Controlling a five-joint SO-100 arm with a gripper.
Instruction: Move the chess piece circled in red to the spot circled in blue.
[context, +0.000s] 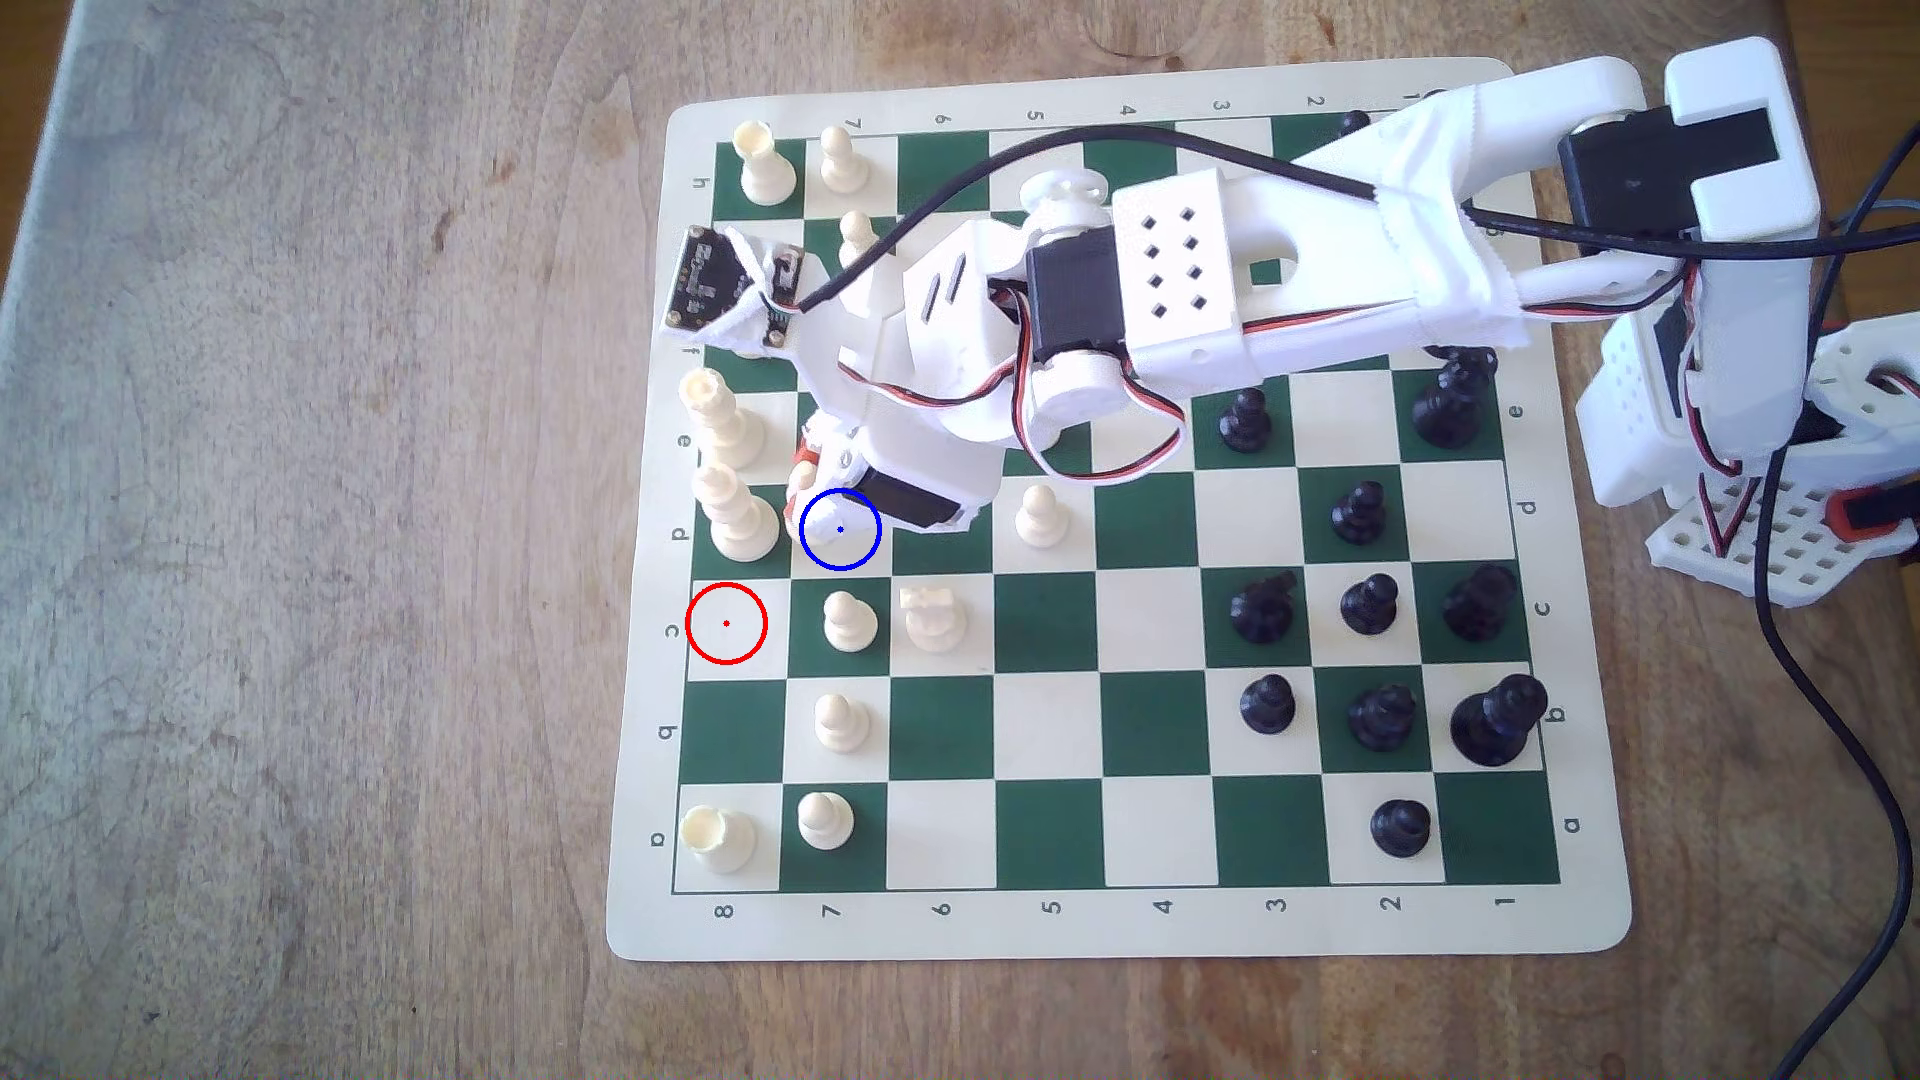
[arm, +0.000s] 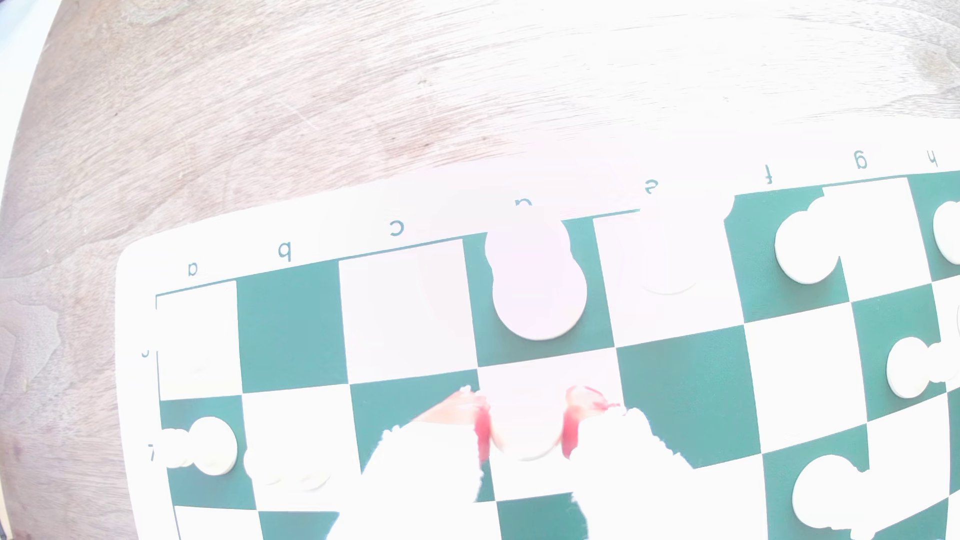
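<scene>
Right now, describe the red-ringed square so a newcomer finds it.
On the chess mat, follow column 8 along the exterior view's left edge. The red-ringed square is the cream one in row c, beside a cream pawn; the other ringed square has a blue ring.

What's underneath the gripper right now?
The gripper straddles a pale round base, apparently the chess piece circled in red, on the spot circled in blue. Glare washes out the piece's body, and the arm covers most of that square in the exterior view.
</scene>
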